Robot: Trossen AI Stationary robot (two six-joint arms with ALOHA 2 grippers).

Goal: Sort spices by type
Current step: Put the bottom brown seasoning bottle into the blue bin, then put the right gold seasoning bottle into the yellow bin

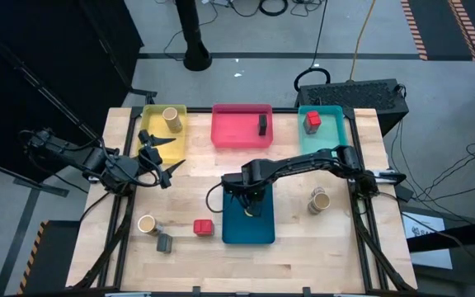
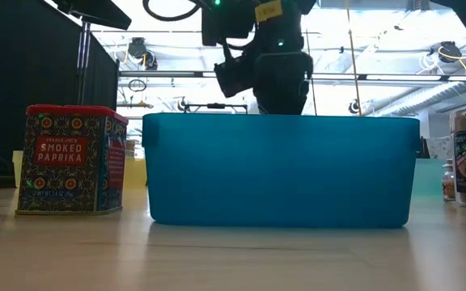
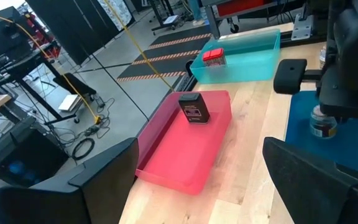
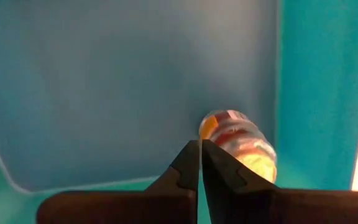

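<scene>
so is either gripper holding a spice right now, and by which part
Nothing is held. The right gripper is shut and empty over the dark blue tray, a small jar lying loose just beyond its tips. The left gripper is open near the yellow tray.

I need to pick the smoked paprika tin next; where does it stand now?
In the high view the smoked paprika tin stands on the table's near left part, just left of the dark blue tray, right of a grey jar.

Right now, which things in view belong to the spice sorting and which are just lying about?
Job: yellow-tray tan jar; pink-tray dark box; teal-tray red box; small jar in blue tray, under right end effector; loose paprika tin, grey box, near-left tan jar, right-side tan jar.
Lying about: floor cables, black case behind table.
</scene>
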